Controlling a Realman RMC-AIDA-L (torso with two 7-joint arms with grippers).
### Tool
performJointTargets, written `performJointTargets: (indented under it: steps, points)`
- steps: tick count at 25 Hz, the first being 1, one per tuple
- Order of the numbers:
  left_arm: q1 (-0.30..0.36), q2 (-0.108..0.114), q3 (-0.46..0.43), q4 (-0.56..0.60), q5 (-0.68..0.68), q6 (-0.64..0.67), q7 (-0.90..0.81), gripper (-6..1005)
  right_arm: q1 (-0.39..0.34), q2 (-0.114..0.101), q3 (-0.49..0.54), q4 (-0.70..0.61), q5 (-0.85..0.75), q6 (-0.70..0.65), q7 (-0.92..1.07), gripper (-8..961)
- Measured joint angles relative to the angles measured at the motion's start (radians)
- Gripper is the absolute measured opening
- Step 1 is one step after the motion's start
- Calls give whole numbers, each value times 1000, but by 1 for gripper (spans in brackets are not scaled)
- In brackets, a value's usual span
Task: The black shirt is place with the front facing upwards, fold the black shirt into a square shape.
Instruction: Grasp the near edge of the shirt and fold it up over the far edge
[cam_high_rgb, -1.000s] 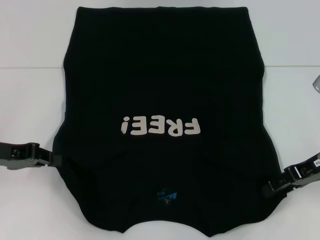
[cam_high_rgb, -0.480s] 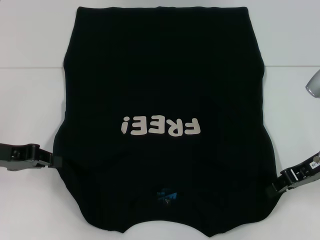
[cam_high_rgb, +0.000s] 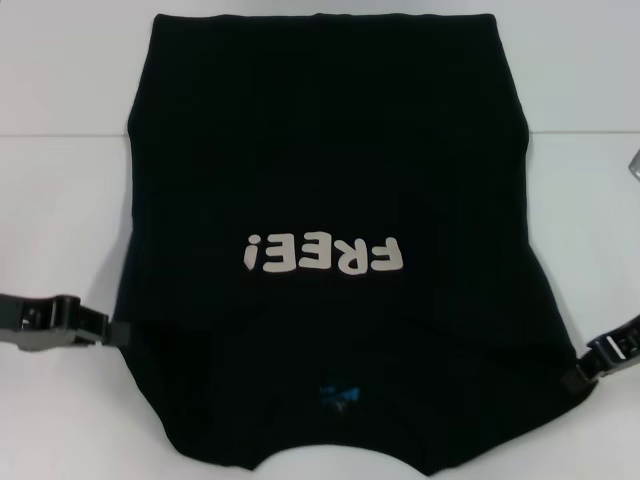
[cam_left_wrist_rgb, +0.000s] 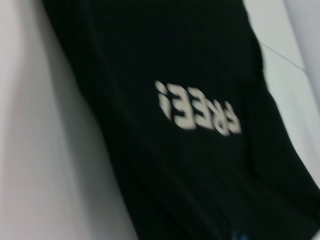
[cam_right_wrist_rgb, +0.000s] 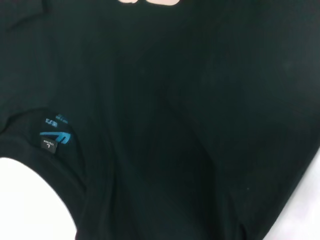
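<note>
Shirt fold in progress. The black shirt (cam_high_rgb: 330, 240) lies flat on the white bench (cam_high_rgb: 60, 200), front upward, cream "FREE!" lettering (cam_high_rgb: 322, 254) reading upside down from the head view, collar and blue neck label (cam_high_rgb: 338, 394) toward the bench's near edge, hem toward the far edge. The left hand (cam_high_rgb: 100, 330) sits at the shirt's left margin near the shoulder; the right hand (cam_high_rgb: 585, 370) sits at the right margin. Both touch the cloth edge and appear clenched on it, though the fingertips are hidden against the black fabric.

Compared with one second ago, both hands have shifted: the left has dropped slightly toward the near edge, and the right has drawn outward and toward the near right corner, so that less of it shows. The shoulder line between them now looks wider and flatter, and the neck label has moved a little nearer.

Judgement: the hands are pulling the shoulder region taut and smooth. No panel is yet turned over, so the square fold itself remains to be started
</note>
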Motion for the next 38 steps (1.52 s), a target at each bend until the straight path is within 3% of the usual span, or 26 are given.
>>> performJointTargets:
  steps: [4,7,13,18,22,25,28,32,38]
  points:
    - [-8,34,-4,-91,0,93,40,109,1,-22,-10,-7,-23,-98,-73,65]
    - [11,43,0,-133,4,168,43,112,-11,-24,-14,-18,-74,-177,-142,65]
    - [58,25,104,-176,10,272,70,116,-50,-3,-17,-11,-132,-311,-300,66]
    - [60,12,138,-204,6,262,84,120,-73,21,2,-11,-127,-286,-312,73]
    - [40,29,-24,-199,1,213,67,124,-79,14,114,-10,-108,-236,-312,80]
    - [27,44,-167,-201,-1,118,33,126,-83,-11,273,-8,-60,-182,-303,85]
    - [21,46,-295,-207,-27,14,13,128,-97,-37,410,15,24,-133,-305,91]
    - [31,22,-404,-213,-106,-89,23,131,-133,-59,491,77,193,-15,-311,98]
    - [72,-35,-449,-214,-269,-213,77,136,-193,-25,509,119,450,174,-338,108]
